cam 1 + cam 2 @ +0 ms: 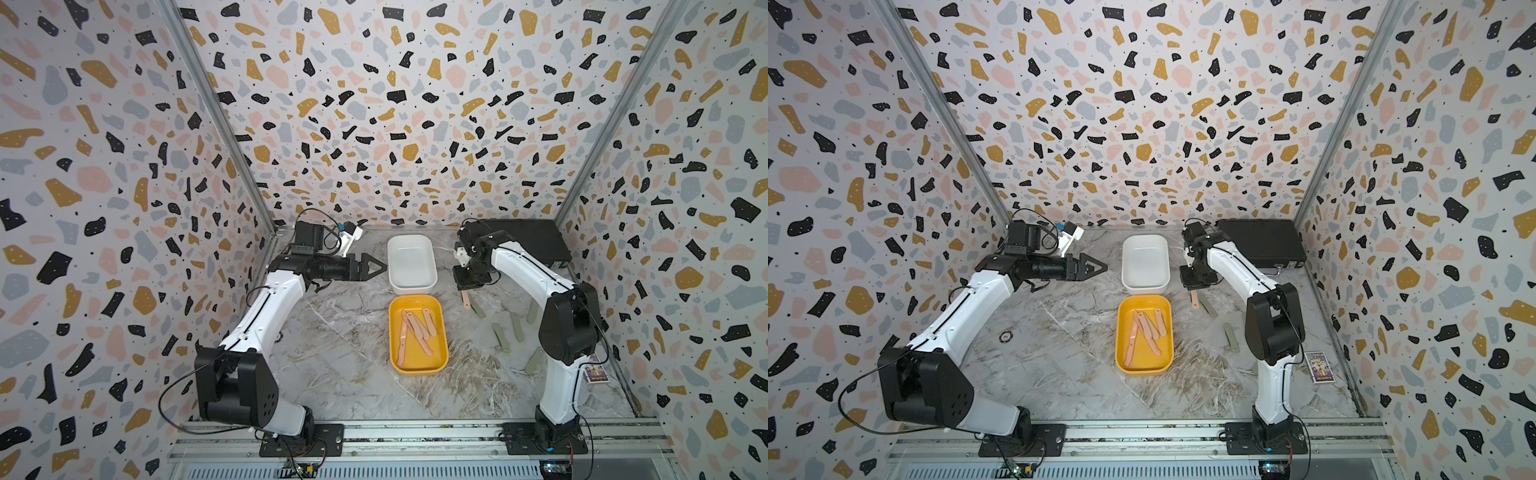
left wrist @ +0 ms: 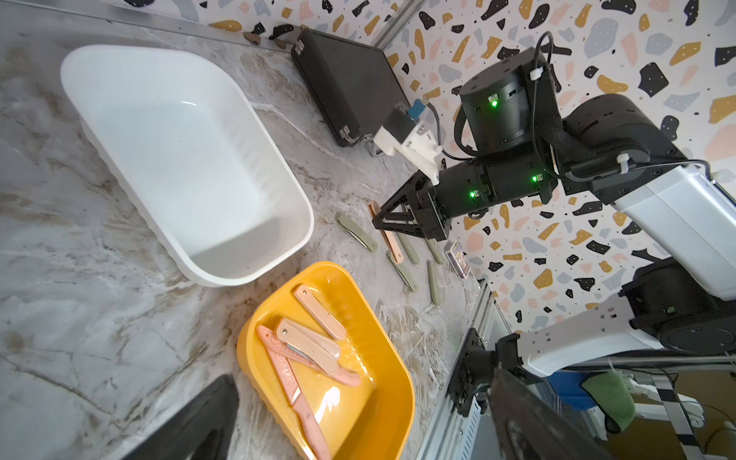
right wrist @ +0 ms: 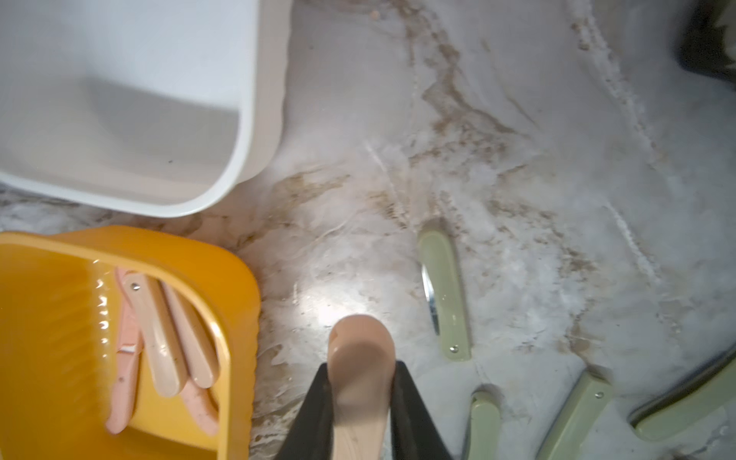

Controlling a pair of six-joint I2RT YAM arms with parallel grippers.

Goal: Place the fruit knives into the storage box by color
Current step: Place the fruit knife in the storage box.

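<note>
Rail (image 1: 415,436): runs along the near edge and carries both arm bases.
Table (image 1: 340,365): open marble between the left arm and the boxes; the right side is more crowded.
Yellow box (image 1: 418,371): in the middle, long side running near to far, with the pink knives (image 1: 417,328) lying crossed inside.
Green knives (image 1: 500,337): scattered flat on the table right of the yellow box, partly hidden by the right arm.
Card pack (image 1: 595,368): by the right wall.
Right gripper (image 3: 361,365): jaws closed on the held knife (image 3: 360,338), a pink one, over the table. It is off the yellow box's far right corner, clear of both rims, with a green knife just beside it.
White box (image 1: 412,287): just beyond the yellow box, with a narrow gap between their ends.
Left gripper (image 1: 376,267): jaws wide and holding nothing, level with the white box's left rim.
Case (image 1: 528,241): black, in the far right corner.
</note>
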